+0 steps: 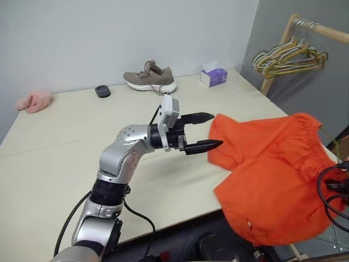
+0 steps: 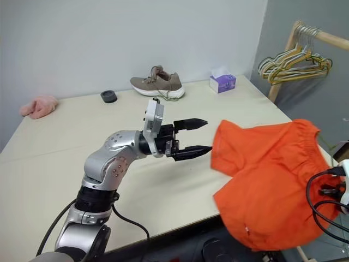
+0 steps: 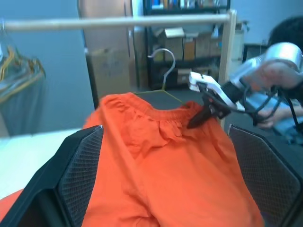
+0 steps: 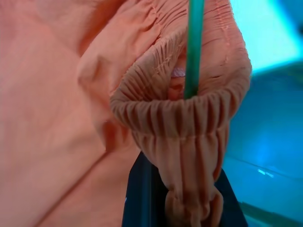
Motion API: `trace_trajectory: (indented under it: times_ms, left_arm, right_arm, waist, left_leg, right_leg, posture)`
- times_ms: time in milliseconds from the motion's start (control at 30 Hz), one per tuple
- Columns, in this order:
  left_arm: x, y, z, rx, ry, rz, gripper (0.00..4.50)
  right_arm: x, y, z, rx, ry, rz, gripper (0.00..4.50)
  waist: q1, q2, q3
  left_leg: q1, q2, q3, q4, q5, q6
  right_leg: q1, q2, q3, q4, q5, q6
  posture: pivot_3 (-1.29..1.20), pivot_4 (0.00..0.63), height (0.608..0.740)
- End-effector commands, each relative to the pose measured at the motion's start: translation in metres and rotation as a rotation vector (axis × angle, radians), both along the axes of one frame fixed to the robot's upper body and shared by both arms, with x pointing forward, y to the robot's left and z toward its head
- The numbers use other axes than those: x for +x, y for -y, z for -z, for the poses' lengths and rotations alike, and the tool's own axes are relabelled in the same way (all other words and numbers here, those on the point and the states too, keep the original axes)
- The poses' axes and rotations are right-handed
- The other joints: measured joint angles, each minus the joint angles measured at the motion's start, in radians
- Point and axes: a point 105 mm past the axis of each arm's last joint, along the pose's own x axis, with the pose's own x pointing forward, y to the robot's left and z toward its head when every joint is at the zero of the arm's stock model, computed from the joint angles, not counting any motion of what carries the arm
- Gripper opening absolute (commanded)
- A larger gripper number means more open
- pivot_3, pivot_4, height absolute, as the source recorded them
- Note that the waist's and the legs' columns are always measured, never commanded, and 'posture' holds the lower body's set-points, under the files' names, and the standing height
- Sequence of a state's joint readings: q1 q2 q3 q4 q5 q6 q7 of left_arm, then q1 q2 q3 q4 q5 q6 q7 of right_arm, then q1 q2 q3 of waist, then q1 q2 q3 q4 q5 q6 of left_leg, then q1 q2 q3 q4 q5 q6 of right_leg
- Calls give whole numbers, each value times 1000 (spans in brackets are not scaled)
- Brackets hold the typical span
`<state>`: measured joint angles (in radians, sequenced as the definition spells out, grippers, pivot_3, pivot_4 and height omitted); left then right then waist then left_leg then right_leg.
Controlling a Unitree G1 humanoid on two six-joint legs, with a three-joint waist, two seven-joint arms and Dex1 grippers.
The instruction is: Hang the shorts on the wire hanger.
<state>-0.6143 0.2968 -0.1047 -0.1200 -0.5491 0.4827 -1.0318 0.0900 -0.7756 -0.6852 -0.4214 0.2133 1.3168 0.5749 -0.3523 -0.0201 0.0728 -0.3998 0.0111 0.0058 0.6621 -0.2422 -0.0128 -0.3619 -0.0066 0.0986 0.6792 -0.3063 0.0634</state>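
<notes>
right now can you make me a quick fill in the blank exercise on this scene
1. The left gripper has its fingers ____.
2. The right gripper is shut on the ____ of the shorts.
3. The shoe stands on the ____.
4. Beside the shoe is a purple ____ box.

Missing words: open; waistband; table; tissue

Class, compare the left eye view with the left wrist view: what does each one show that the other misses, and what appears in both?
Left eye view alone: the shoe, the tissue box, the pink cloth and the small black disc on the table.
Left wrist view alone: the wire hanger hook rising above the waistband, the right hand pinching that waistband, and shelves with boxes behind.
Both: the orange shorts, the open left hand, and the wooden rail.
</notes>
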Motion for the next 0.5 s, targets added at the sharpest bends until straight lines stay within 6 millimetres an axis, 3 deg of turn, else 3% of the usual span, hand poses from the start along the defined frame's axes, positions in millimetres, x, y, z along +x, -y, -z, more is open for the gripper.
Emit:
trace_trajectory:
  times_ms: [33,300,500]
  left_arm:
    - [-5,8,-23,-72,99,-12,4473]
    - [-9,20,-22,-119,105,-20,4473]
    - [-11,24,-21,-126,113,-17,4473]
  right_arm:
    - [6,33,-39,-173,164,158,0]
    - [26,81,-92,-312,350,363,0]
    - [41,112,-114,-255,387,424,0]
  waist:
    - [-11,0,1]
    - [-34,3,3]
    - [-35,6,7]
  left_leg:
    - [0,0,0,0,0,0]
    - [0,0,1,-2,0,0]
    - [3,-1,2,-2,-1,2]
  right_leg:
    - [0,0,0,0,0,0]
    - [0,0,1,-2,-1,0]
    - [6,0,1,-6,-1,0]
  posture:
    - [-427,71,740]
    - [-406,75,740]
    - [-393,75,740]
